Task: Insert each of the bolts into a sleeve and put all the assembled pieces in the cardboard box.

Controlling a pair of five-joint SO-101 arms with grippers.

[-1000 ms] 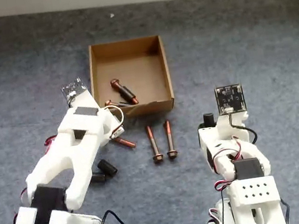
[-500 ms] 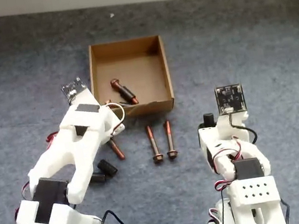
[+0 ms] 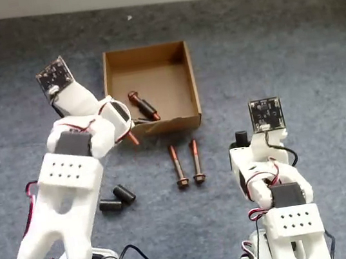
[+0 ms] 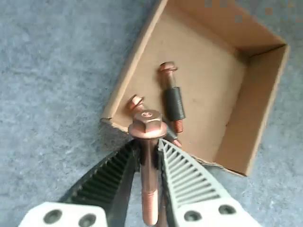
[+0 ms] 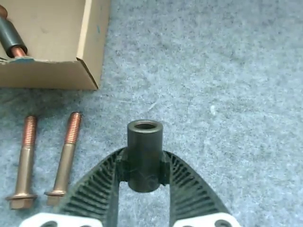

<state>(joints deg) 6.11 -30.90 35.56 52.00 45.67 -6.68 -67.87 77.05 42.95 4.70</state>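
My left gripper (image 4: 147, 147) is shut on a copper bolt (image 4: 147, 126), held off the carpet just outside the near left corner of the cardboard box (image 4: 236, 118). In the high view that gripper (image 3: 127, 131) and its bolt (image 3: 132, 138) hang by the box (image 3: 191, 74). One bolt in a black sleeve (image 3: 144, 106) lies inside, with a second bolt head (image 4: 136, 100) at the box's corner. My right gripper (image 5: 143, 163) is shut on a black sleeve (image 5: 144, 151), upright and bore up, also seen from above (image 3: 242, 138).
Two loose bolts (image 3: 178, 166) (image 3: 196, 160) lie side by side on the grey carpet in front of the box, between the arms. Two black sleeves (image 3: 124, 193) (image 3: 111, 205) lie beside the left arm. Open carpet lies to the right of the box.
The left arm lifted the bolt off the carpet and rose, carrying it toward the box's near left corner. The right arm and its sleeve have kept still.
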